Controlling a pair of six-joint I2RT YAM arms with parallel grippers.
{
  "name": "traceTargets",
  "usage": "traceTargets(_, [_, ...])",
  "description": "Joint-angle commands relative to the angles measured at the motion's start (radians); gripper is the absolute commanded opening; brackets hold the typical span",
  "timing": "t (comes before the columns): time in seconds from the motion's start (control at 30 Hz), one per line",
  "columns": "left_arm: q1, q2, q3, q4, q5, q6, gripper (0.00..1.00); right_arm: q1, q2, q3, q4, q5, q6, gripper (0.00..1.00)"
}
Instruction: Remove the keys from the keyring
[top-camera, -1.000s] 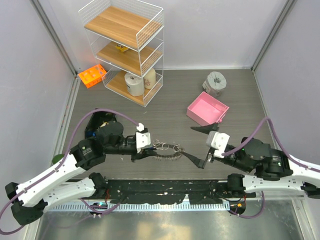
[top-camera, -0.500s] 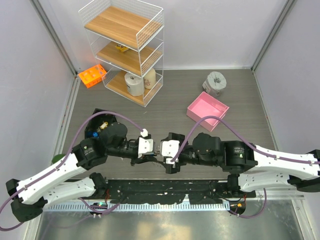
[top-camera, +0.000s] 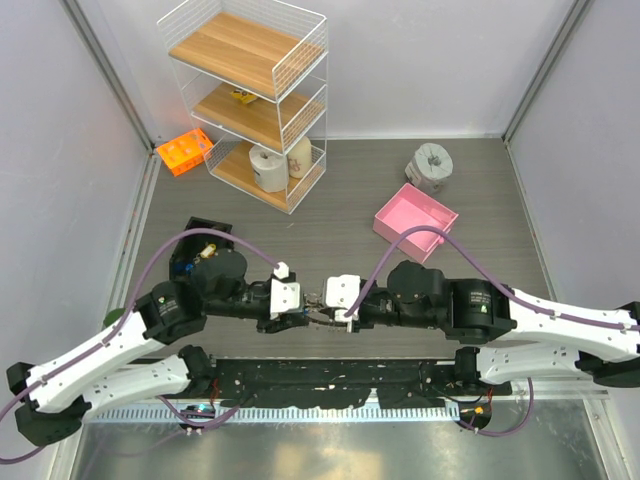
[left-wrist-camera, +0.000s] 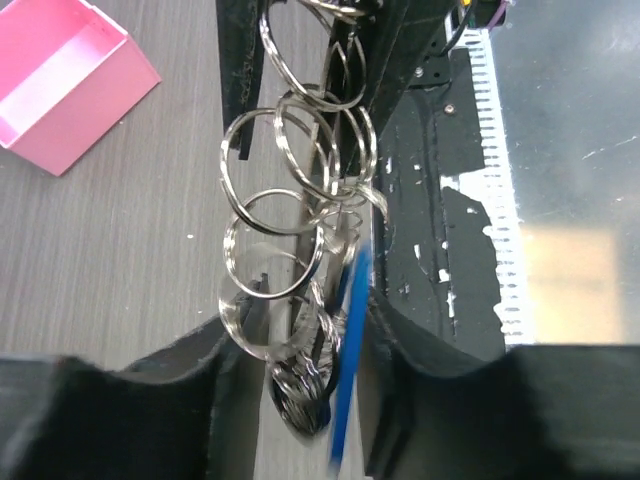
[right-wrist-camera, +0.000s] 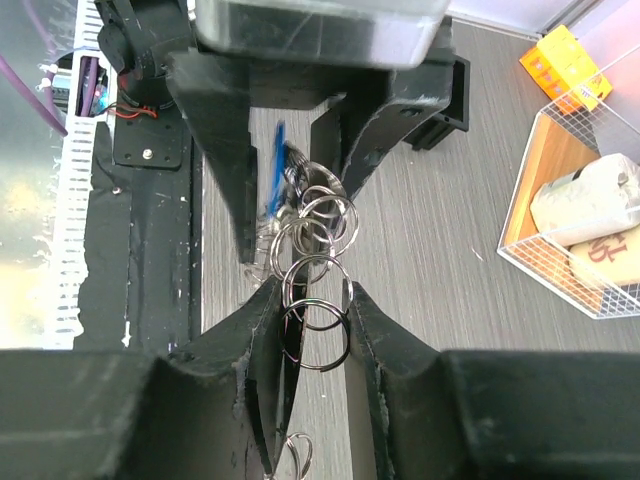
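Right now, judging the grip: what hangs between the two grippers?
Linked silver rings and a blue key, held by the right gripper; both wrist views show it.

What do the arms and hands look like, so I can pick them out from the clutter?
The left arm and right arm have white link shells with bulky black joints. A purple cable runs along each. The left hand and right hand each have a white block behind two black, wedge-shaped fingers.
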Motion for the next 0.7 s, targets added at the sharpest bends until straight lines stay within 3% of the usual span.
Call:
traceTargets(0.0, [-0.004, -0.053, 0.007, 0.068, -0.025, -0.024, 0.62, -0.009, -0.038, 0.024, 0.035, 0.030, 0.041, 0.05])
traceTargets(0.07, [-0.003, -0.088, -0.019, 0.103, -0.060, -0.047, 0.78, -0.014, -0.039, 0.026, 0.033, 0.059, 0.066, 0.05])
traceTargets(0.13, [-0.004, -0.133, -0.048, 0.132, -0.094, -0.059, 0.86, -0.026, -0.041, 0.027, 0.029, 0.085, 0.095, 0.05])
traceTargets(0.43, [-0.004, -0.308, -0.177, 0.333, -0.248, -0.200, 0.85, -0.049, -0.042, 0.015, 0.058, 0.298, 0.170, 0.05])
traceTargets(0.67, [-0.004, -0.277, -0.264, 0.518, -0.257, -0.345, 0.79, -0.049, -0.051, -0.006, 0.159, 0.460, 0.106, 0.05])
